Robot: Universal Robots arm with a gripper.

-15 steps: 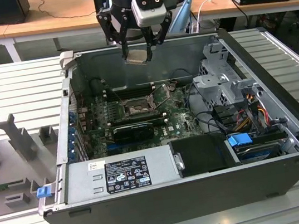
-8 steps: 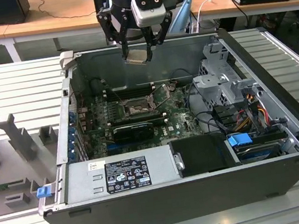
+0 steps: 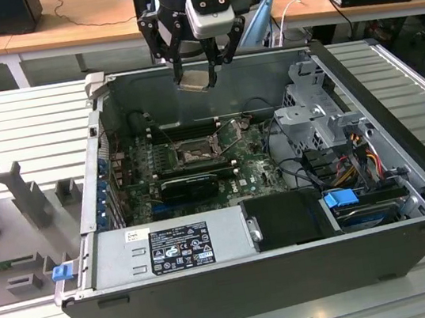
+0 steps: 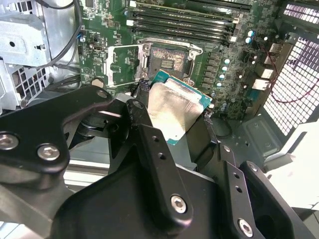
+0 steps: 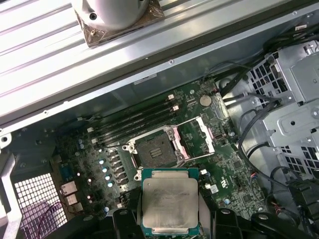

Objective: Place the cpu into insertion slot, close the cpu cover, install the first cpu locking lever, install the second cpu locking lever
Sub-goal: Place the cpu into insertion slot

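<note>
Gripper (image 3: 198, 70) clamps the cpu (image 5: 169, 204) by its edges, level, above the computer case's (image 3: 294, 275) open interior. The insertion slot (image 5: 155, 152) lies bare, cpu cover (image 5: 207, 133) open, seemingly awaiting it.

Even room light; glare whitens the cpu (image 4: 174, 112) in the second wrist view, the computer case (image 3: 240, 287) beneath it softly shadowed inside.

Clear room is seen below the gripper (image 5: 171, 224) and the cpu (image 5: 169, 199), down to the insertion slot (image 5: 156, 151). That slot is flanked by the raised cpu cover (image 5: 207, 133).
</note>
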